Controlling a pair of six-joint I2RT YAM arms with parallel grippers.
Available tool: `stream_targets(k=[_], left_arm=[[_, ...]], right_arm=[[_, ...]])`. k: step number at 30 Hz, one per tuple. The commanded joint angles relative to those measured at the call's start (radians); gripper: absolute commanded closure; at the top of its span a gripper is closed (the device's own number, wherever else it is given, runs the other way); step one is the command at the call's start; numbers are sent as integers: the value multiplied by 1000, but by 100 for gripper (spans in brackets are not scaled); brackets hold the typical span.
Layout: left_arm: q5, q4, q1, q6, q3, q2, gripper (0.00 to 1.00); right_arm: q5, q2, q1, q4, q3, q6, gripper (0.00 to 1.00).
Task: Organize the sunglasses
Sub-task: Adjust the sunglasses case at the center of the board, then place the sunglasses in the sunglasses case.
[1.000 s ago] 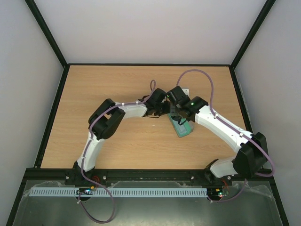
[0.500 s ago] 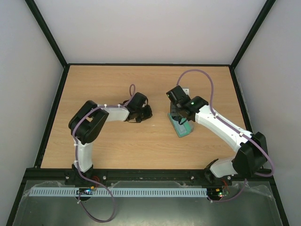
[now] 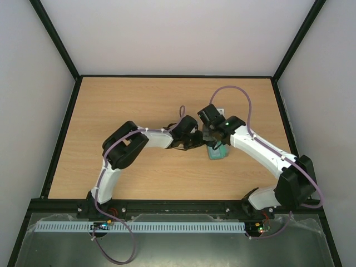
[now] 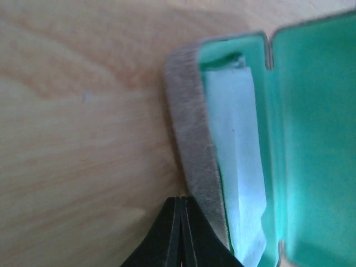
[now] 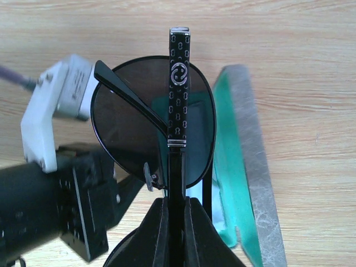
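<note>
The right jaws are clamped on a temple arm of the sunglasses [image 5: 133, 133], holding them over the open green-lined case [image 5: 249, 128] on the tabletop [image 5: 306, 55]. The left jaws, pressed together and empty, touch the case's outer wall. Gripped by one thin arm, the sunglasses could pivot and catch the rim, or the left jaws could shove the case aside.

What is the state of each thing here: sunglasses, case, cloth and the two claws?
sunglasses: folded, gripped by one temple arm, over the case.
case: open, green lining showing.
cloth: lying inside the open case.
left claw: shut, empty, tips beside the case's grey wall.
right claw: shut on the sunglasses.
</note>
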Motion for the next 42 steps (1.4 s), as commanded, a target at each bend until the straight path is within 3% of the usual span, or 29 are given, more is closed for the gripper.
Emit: stream_targets(k=[1,9,19,24,42], left_arm=[[-39,-123,22,25,68,73,98],[-46,-118,57,38,-42,-30,97],[-83,-85,78,60,-314,-277,79],[-85,-70,89,73,-386,-355,76],[-50,-27,120,90,-497,-429,76]], right_arm=[[-9,-1,-3,21,-26,-8,99],[-31,56,-5,42,-59,-27,99],[29,252,-12,86,-57,10,99],[133,319,-11,59,-45,23,99],[209,401,-17,62,-30,123,99]])
